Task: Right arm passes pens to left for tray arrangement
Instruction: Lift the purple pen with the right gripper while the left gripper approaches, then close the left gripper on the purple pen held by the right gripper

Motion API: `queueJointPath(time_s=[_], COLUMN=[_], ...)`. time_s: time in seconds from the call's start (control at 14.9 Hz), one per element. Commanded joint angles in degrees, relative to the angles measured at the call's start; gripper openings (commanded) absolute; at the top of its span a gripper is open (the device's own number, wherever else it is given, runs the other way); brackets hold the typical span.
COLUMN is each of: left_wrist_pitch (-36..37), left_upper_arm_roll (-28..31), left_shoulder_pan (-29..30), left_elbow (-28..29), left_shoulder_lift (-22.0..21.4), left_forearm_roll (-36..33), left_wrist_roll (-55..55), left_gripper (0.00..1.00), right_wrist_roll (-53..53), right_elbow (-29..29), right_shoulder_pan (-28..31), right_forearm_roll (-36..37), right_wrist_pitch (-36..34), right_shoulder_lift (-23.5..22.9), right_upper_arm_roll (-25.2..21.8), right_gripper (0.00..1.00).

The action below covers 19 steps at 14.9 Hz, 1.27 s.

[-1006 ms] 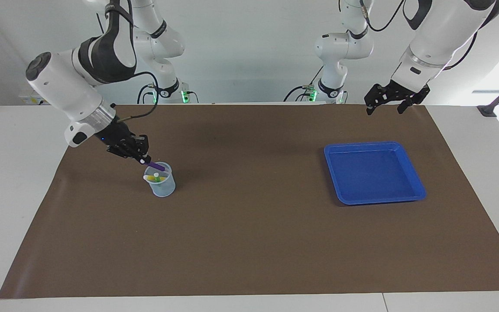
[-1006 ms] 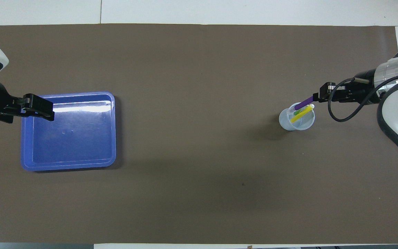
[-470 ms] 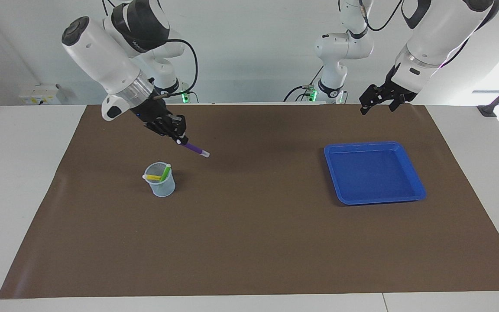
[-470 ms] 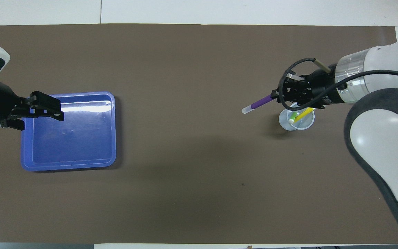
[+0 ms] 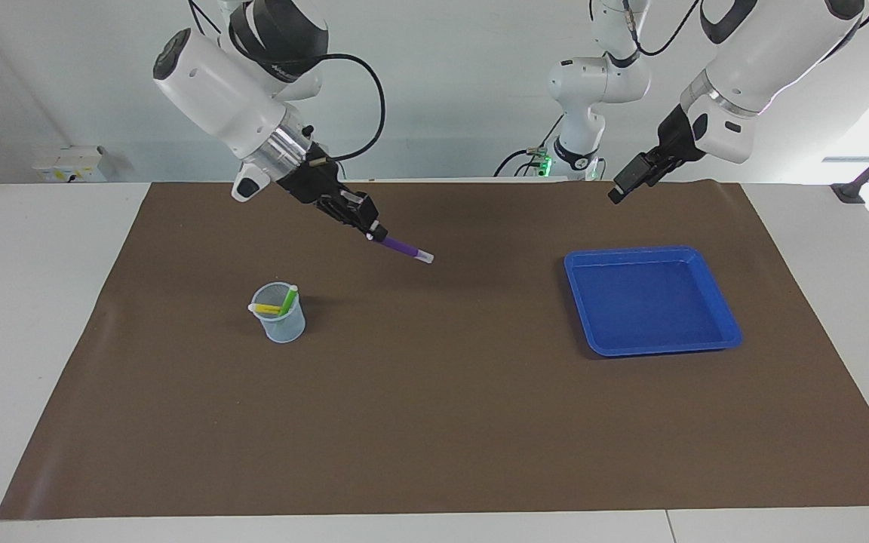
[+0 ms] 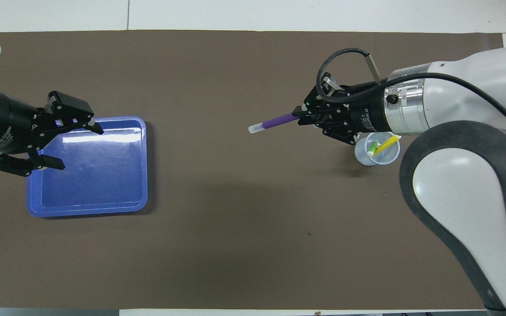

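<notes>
Pens: three in all; one purple pen [image 5: 401, 247] is held in the air, one green pen [image 5: 288, 299] and one yellow pen [image 5: 266, 308] stand in the cup [image 5: 280, 315].
Purple pen, place: over the bare mat [image 5: 434, 422], between cup and tray [image 5: 728, 326], touching nothing but the jaws.
Purple pen, axis: its long axis runs along the table's length and tilts down; the pale end points toward the left arm's end of the table, the other end sits in the jaws.
Green and yellow pens: both lean in the cup and cross each other, pale ends up.
Cup: one, small and pale blue, upright on the mat toward the right arm's end.
Tray: one, blue and square, with nothing in it, flat on the mat toward the left arm's end, well apart from the cup.
Right gripper [image 5: 372, 231]: jaws closed tight on the purple pen's end, raised over the mat beside the cup.
Left gripper [image 6: 62, 137]: jaws spread wide and holding nothing, in the air over the tray's edge that is nearest the left arm's end.
Arms: two large ones at work; their white bases stand at the wall.
Open room: the wide stretch of mat between cup and tray is bare; the mat's edge farthest from the robots is well apart from both.
</notes>
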<state>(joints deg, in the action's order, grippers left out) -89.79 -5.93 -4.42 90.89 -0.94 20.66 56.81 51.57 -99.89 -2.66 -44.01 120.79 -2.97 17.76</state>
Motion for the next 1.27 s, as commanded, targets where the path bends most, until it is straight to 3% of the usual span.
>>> queueJointPath(time_s=[0.0,0.27,0.6,1.14,1.21], left_wrist_pitch=[-7.04,-13.04,-14.27,-17.17,-17.09], left_upper_arm_roll=[0.13,0.13,0.13,0.04,0.04], left_shoulder_pan=[-1.99,-6.64,-9.02,-13.33,-13.42], left_elbow=[3.59,4.65,5.0,12.03,12.03], left_shoulder_lift=[-1.7,-1.96,-2.14,-5.74,-5.83], left_forearm_roll=[3.49,3.95,3.33,3.33,3.33], left_wrist_roll=[16.16,40.77,55.22,58.5,58.24], left_gripper=[1.0,1.0,1.0,0.99,0.95], right_wrist_roll=[7.9,16.87,22.87,23.05,22.96], right_elbow=[3.2,5.76,8.4,8.4,8.31], right_shoulder_pan=[0.72,0.64,0.55,0.11,0.02], right_forearm_roll=[-2.05,-2.22,-2.22,-1.43,-1.34], right_wrist_pitch=[1.73,2.0,2.17,2.08,2.08], right_shoulder_lift=[-2.46,-4.76,-6.17,-5.99,-5.99], right_upper_arm_roll=[4.19,7.98,10.97,11.94,11.94], right_gripper=[0.0,0.0,0.0,0.0,0.0])
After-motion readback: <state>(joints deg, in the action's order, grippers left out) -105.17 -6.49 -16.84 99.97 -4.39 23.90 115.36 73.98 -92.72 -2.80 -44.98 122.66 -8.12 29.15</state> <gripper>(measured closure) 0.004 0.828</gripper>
